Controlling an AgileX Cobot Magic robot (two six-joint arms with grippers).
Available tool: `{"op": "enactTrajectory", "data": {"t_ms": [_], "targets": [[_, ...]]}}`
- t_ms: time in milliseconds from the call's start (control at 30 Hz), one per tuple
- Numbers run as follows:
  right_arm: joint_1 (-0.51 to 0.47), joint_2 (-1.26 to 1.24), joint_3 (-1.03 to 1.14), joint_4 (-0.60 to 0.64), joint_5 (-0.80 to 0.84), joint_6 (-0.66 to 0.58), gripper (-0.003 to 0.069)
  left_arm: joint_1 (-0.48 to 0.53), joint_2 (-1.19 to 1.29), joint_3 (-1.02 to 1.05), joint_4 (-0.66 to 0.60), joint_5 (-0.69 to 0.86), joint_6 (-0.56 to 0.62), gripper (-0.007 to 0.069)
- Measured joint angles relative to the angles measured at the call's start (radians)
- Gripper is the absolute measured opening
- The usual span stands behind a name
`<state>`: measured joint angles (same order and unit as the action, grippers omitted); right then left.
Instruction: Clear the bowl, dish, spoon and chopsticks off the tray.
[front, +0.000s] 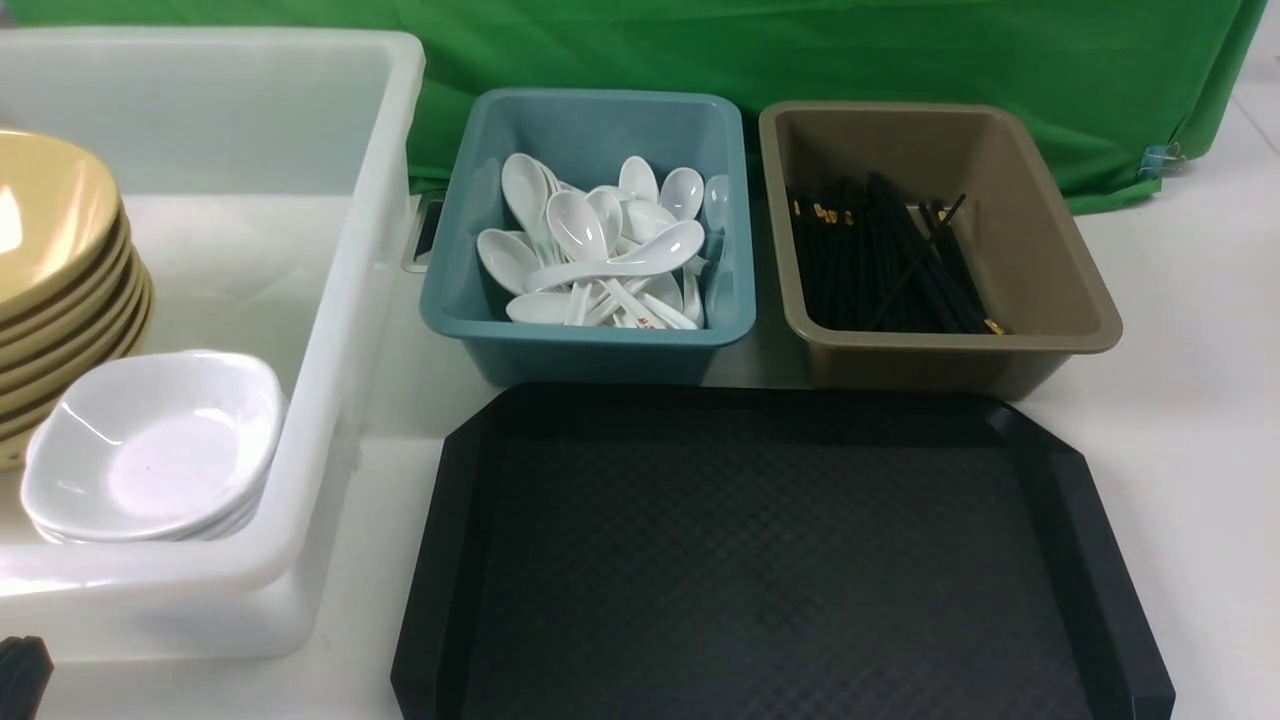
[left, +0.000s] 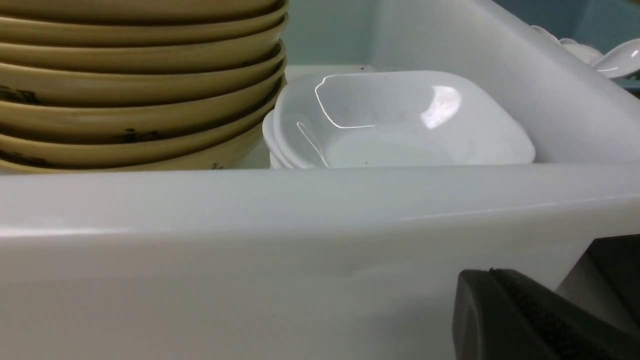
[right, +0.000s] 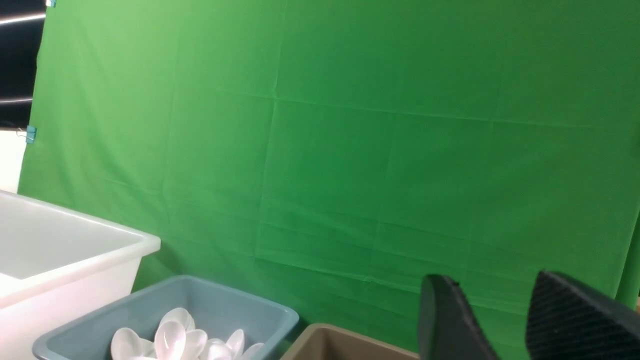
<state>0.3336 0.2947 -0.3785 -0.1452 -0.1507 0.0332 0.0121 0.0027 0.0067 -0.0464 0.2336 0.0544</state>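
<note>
The black tray (front: 780, 560) lies in front of me with nothing on it. Mustard-tan bowls (front: 55, 260) sit stacked in the white tub (front: 330, 330) at the left, with stacked white dishes (front: 150, 445) in front of them. White spoons (front: 600, 250) fill the teal tub (front: 590, 345). Black chopsticks (front: 890, 265) lie in the brown tub (front: 1060, 290). My left gripper (left: 492, 274) is shut and holds nothing, low outside the white tub's near wall (left: 300, 250); bowls (left: 140, 80) and dishes (left: 400, 120) show beyond it. My right gripper (right: 495, 282) is open and holds nothing, raised toward the green cloth.
A green cloth (front: 800, 50) hangs behind the tubs. White tabletop (front: 1200, 400) runs to the right of the tray and the brown tub. The teal tub (right: 165, 310) and the brown tub's rim (right: 345, 340) show at the bottom of the right gripper's view.
</note>
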Motion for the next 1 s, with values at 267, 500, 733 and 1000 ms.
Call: {"op": "enactTrajectory", "data": {"t_ms": [267, 500, 733, 1000], "targets": [[0.0, 0.0, 0.0, 0.0, 0.0, -0.001, 0.024, 0.0, 0.0, 0.0, 0.0, 0.0, 0.0, 0.0003], [0.0, 0.0, 0.0, 0.0, 0.059, -0.014, 0.0241, 0.0, 0.0, 0.0, 0.0, 0.0, 0.0, 0.0011], [-0.136, -0.07, 0.038, 0.0, 0.331, -0.018, 0.0241, 0.0, 0.0, 0.0, 0.0, 0.0, 0.0, 0.0017], [-0.355, -0.248, 0.313, -0.001, 0.363, -0.05, 0.0241, 0.0, -0.001, 0.0, 0.01, 0.0, 0.0, 0.0017]]}}
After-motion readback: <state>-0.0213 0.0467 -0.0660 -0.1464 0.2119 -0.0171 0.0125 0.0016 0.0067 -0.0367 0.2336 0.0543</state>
